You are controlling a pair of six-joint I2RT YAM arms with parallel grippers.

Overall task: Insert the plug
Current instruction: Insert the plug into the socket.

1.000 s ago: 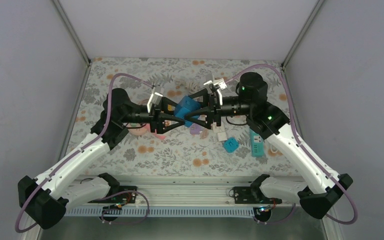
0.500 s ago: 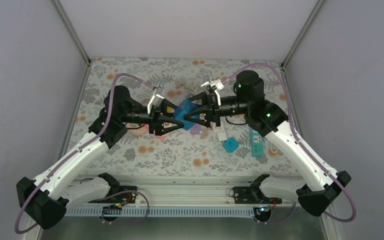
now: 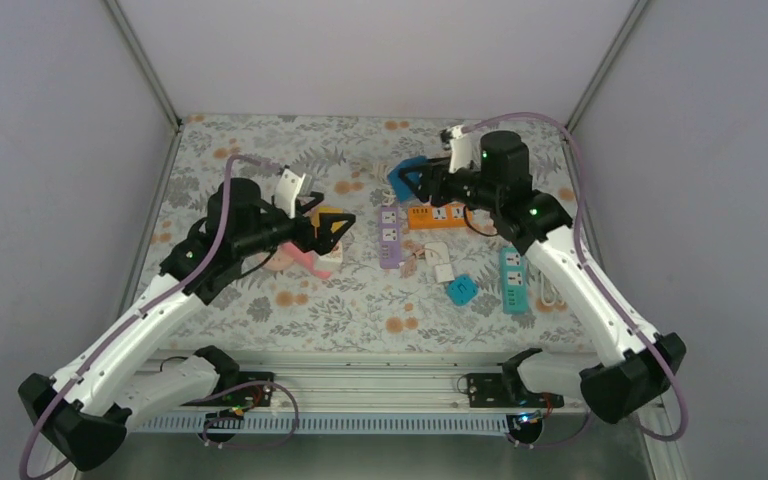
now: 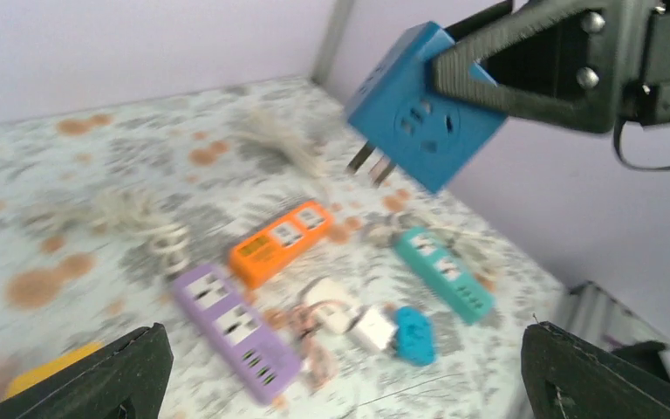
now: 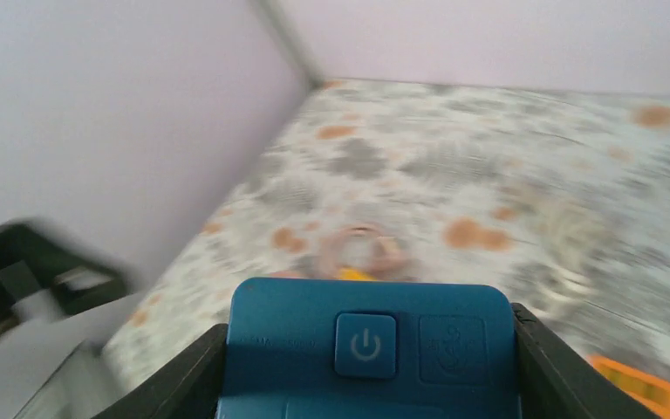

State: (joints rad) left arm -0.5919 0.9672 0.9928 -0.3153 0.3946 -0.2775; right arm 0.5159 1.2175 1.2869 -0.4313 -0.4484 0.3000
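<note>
Clamps the blue plug [image 3: 401, 176] tight between the fingers of the right gripper [image 3: 410, 184], raised above the table's [image 3: 260, 310] far side, prongs bare, near the orange power strip [image 3: 437, 214]. Shows the left gripper [image 3: 343, 222] spread wide, empty, well apart.

Left claw [image 3: 342, 229] spread wide, arm outstretched; right claw [image 3: 408, 182] clamped shut, raised.

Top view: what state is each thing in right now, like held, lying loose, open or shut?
blue plug adapter: held in the air, prongs bare.
right gripper: shut on the blue plug adapter.
left gripper: open, empty.
orange power strip: lying flat, nothing plugged in.
purple power strip: lying flat, nothing plugged in.
teal power strip: lying flat, nothing plugged in.
</note>
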